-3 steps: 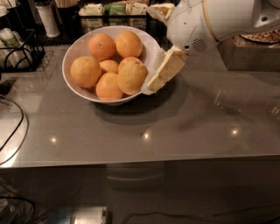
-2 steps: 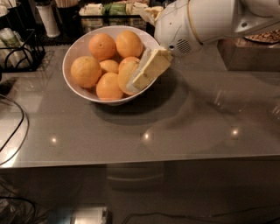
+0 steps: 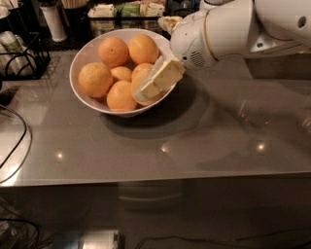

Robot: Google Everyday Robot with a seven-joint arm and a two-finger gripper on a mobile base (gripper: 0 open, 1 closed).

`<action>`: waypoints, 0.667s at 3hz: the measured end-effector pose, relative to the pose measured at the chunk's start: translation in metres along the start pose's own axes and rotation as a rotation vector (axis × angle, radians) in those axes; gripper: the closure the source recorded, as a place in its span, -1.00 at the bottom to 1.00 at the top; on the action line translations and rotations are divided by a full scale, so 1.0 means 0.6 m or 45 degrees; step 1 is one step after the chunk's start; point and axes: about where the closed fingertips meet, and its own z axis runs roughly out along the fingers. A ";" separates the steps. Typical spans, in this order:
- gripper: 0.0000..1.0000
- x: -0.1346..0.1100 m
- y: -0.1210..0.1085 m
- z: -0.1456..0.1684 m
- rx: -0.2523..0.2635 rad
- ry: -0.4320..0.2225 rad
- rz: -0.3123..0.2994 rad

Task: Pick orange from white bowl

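pincer [image 3: 148,90] at pale, lumpy, oblong orange [image 3: 136,83] in glossy white bowl [image 3: 73,80]; it is spread; i'd straddle the fruit's middle.

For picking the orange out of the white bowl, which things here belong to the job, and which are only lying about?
Job:
- orange, the large pale one
- white bowl
- gripper, above the bowl's right side, at that orange

Lying about:
- other oranges
- black wire rack
- packets at the back
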 end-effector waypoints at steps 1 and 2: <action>-1.00 0.015 0.005 0.034 -0.054 -0.028 0.087; -1.00 0.048 0.013 0.076 -0.098 -0.020 0.196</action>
